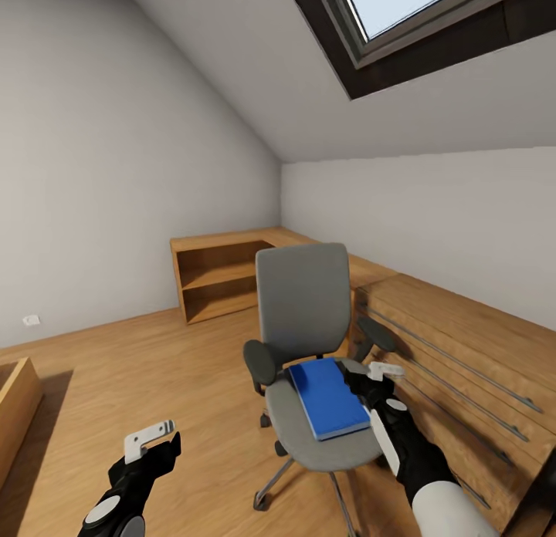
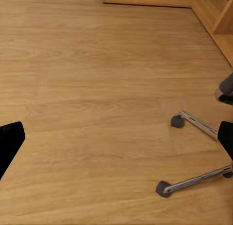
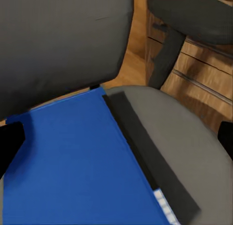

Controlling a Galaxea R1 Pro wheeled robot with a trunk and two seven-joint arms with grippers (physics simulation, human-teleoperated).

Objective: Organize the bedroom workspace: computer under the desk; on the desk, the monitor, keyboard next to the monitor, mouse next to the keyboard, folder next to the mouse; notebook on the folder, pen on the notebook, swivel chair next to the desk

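Observation:
The grey swivel chair (image 1: 303, 305) stands in the middle of the wooden floor, its seat facing me. The bright blue folder (image 1: 328, 398) lies flat on the seat. My right gripper (image 1: 367, 379) hovers open at the folder's right edge, just above the seat. In the right wrist view the folder (image 3: 77, 162) lies below the open right gripper (image 3: 116, 137), with a dark band along its edge and the chair's backrest (image 3: 63, 40) behind it. My left gripper (image 1: 158, 442) hangs open over bare floor, left of the chair. In the left wrist view the left gripper (image 2: 116, 137) is open above the floor.
A long wooden drawer chest (image 1: 463, 352) runs along the right wall close behind the chair. A low open wooden shelf unit (image 1: 220, 278) fills the far corner. A wooden box (image 1: 15, 398) sits at the left edge. The chair's chrome legs and casters (image 2: 194, 181) spread over the floor.

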